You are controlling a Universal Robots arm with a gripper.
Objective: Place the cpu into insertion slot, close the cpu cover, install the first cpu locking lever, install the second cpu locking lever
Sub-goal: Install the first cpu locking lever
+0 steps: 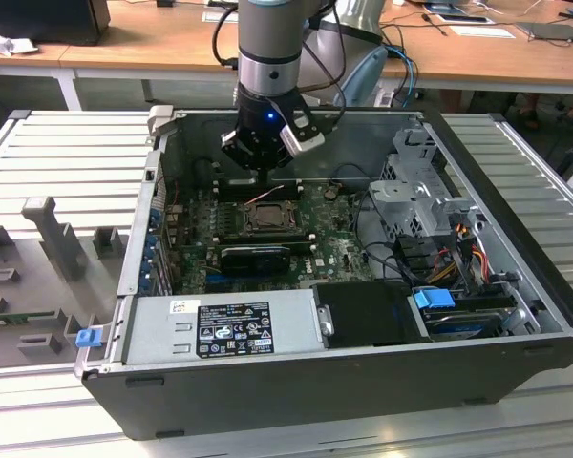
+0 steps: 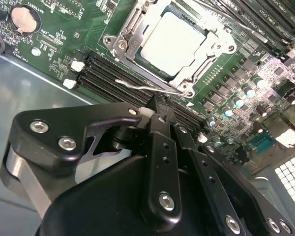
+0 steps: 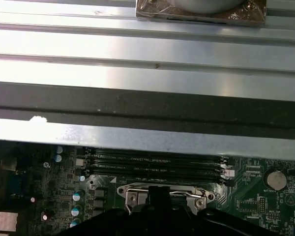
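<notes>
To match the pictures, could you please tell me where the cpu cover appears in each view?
Exterior view: cpu cover mid-case, under the gripper.
Second wrist view: cover framing the cpu, beyond the gripper.
First wrist view: cover beside the memory slots.
Shared landmark: green circuit board.

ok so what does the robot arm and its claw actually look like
The arm is a grey cylinder ending in a silver metal band, with black cables looping beside it. Below sits a black wrist block showing a small blue light, plus a silver-white box mounted on one side. The claw is matte black, built from hinged link bars and rounded plates fastened with silver screws.
</notes>
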